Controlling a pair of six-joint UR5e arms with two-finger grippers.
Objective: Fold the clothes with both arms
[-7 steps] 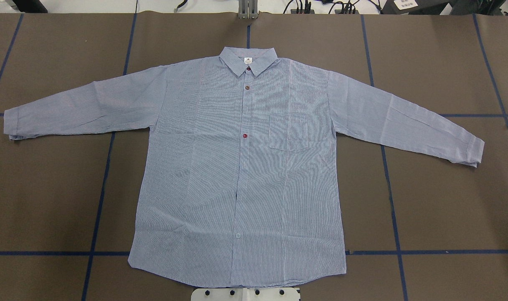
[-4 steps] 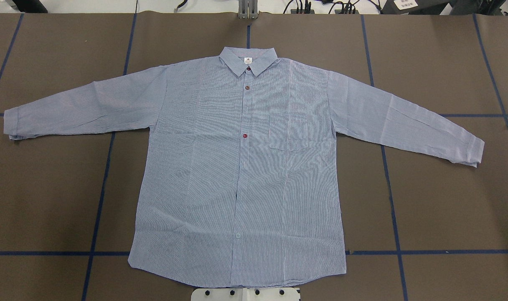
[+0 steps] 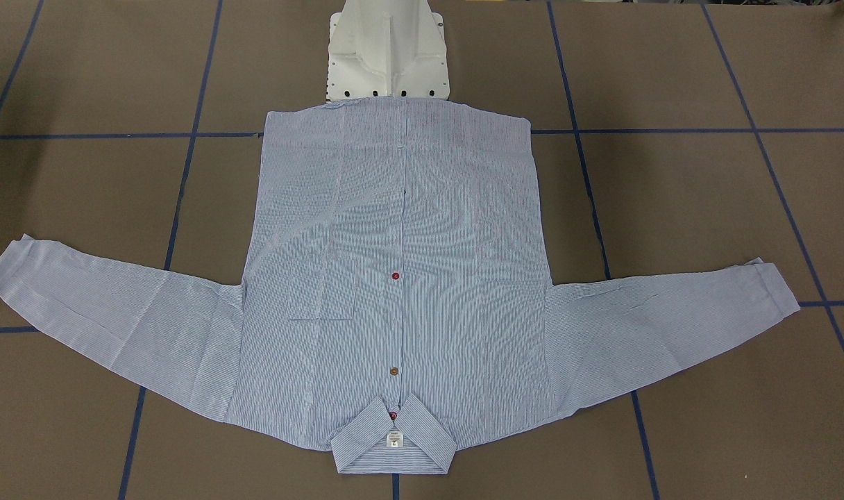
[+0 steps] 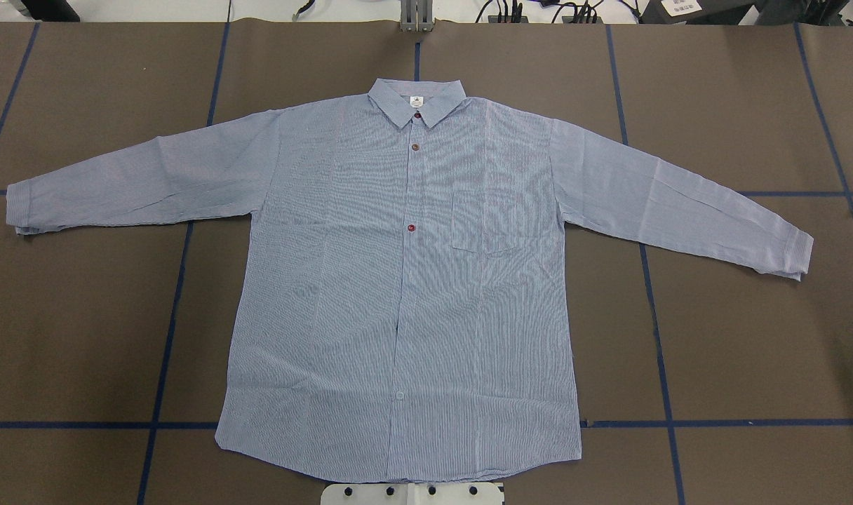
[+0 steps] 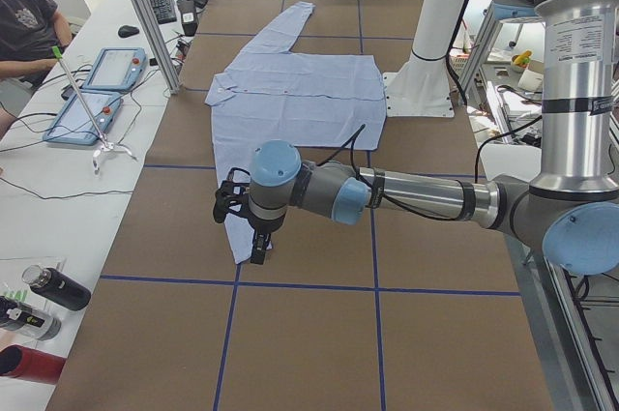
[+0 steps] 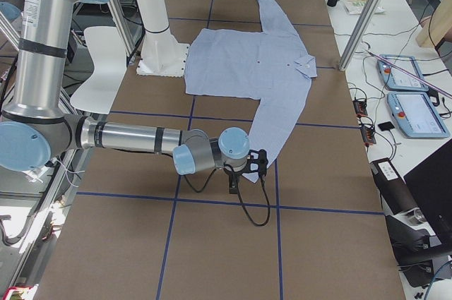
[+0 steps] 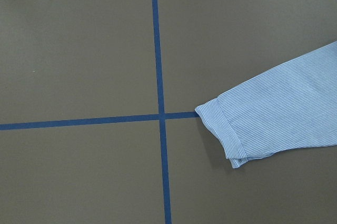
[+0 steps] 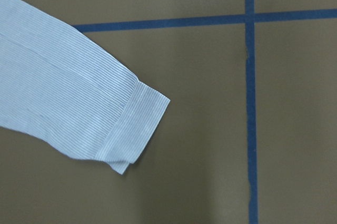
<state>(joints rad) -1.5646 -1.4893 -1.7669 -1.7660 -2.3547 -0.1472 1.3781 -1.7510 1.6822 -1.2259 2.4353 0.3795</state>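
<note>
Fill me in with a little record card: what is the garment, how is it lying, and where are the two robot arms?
Garment: light blue striped long-sleeved shirt
Lie: flat, front up, unfolded, both sleeves spread out
Far end: collar, away from the robot
Near end: hem at the white pedestal base
Left side: left gripper hangs near the left cuff; open or shut cannot be told
Right side: right gripper hangs near the right cuff; likewise unclear
Surface: brown table with blue tape lines
</note>
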